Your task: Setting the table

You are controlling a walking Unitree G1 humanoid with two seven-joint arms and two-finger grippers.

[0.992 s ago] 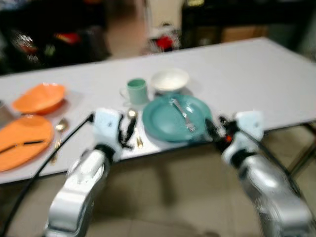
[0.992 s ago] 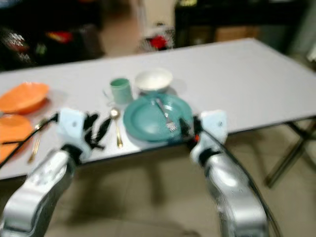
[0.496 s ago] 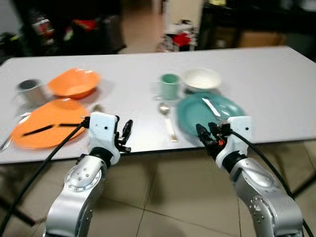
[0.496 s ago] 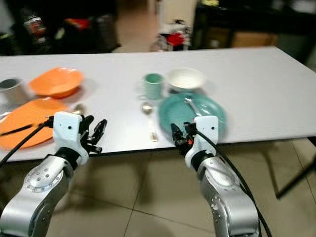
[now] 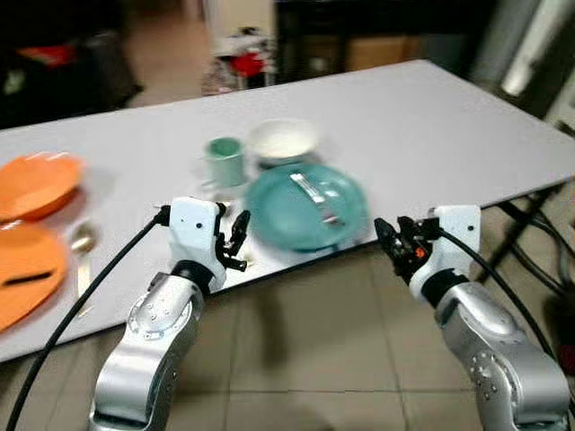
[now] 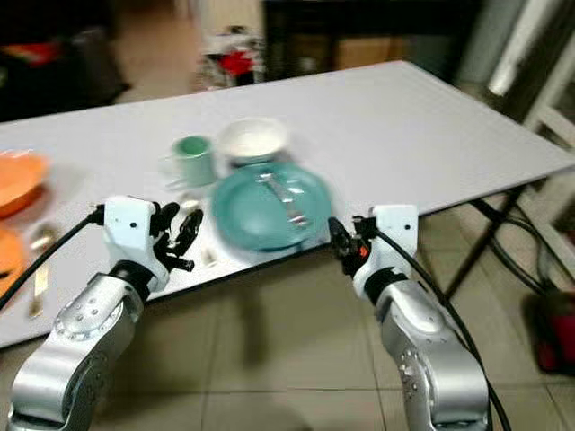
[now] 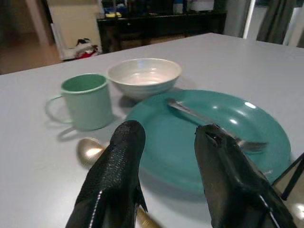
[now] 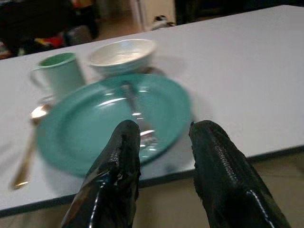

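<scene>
At frame centre, teal plate (image 5: 305, 206) on worktop (image 5: 431, 126); both hands released.
Rigid, slick, breakable: left hand (image 5: 238, 241) and right hand (image 5: 395, 242) should pinch its rim.

No text, label, brand, number or sign can be read on anything here.

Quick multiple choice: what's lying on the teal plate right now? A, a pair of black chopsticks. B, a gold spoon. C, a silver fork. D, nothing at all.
C: a silver fork lies across the teal plate, while the gold spoon rests on the table beside the plate, near the green mug.
</scene>
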